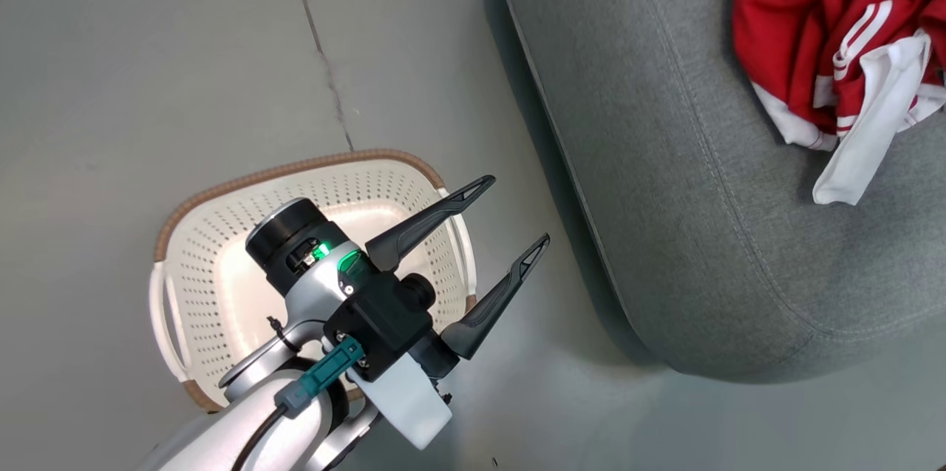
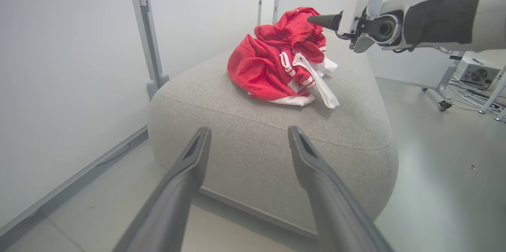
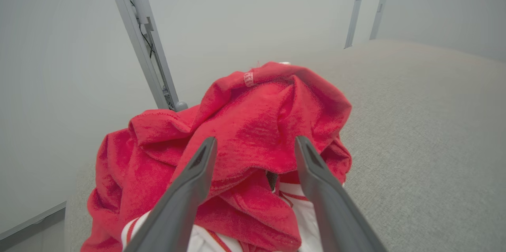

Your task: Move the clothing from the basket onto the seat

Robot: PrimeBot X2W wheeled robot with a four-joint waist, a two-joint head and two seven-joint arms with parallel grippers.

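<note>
The crumpled red clothing [image 1: 805, 20], soft with white stripes and trim, lies heaped on the rounded grey fabric seat [image 1: 665, 160]. The cream perforated plastic basket [image 1: 214, 234], brown woven-look rim, stands on the smooth floor [image 1: 148, 49] beside it. The left end effector [image 1: 517, 208] hangs over the basket's edge, fingers spread. The right end effector [image 3: 256, 140] is spread at the heap.

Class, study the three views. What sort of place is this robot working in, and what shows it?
Probably a robot test lab, not a home: white partition panels on metal posts, bare grey floor, and an equipment box with loose cables by a wheeled stand.
</note>
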